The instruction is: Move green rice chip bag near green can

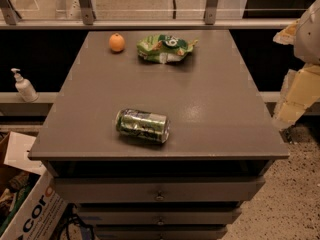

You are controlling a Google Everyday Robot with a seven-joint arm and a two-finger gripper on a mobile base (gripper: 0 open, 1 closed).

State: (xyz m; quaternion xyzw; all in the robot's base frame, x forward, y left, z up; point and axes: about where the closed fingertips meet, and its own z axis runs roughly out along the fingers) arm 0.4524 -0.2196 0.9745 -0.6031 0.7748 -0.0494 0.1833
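Observation:
The green rice chip bag (pixel 166 48) lies crumpled at the far side of the grey table (pixel 210 109), right of the middle. The green can (pixel 143 126) lies on its side near the table's front edge, left of the middle, well apart from the bag. My gripper (pixel 291 105) is part of the cream arm at the right edge of the view, off the table's right side and away from both the bag and the can. It holds nothing that I can see.
A small orange fruit (pixel 116 42) sits left of the bag at the far side. A soap pump bottle (pixel 23 85) stands on a ledge to the left. A cardboard box (pixel 25 204) is on the floor at the lower left. Drawers (pixel 160 196) are below the tabletop.

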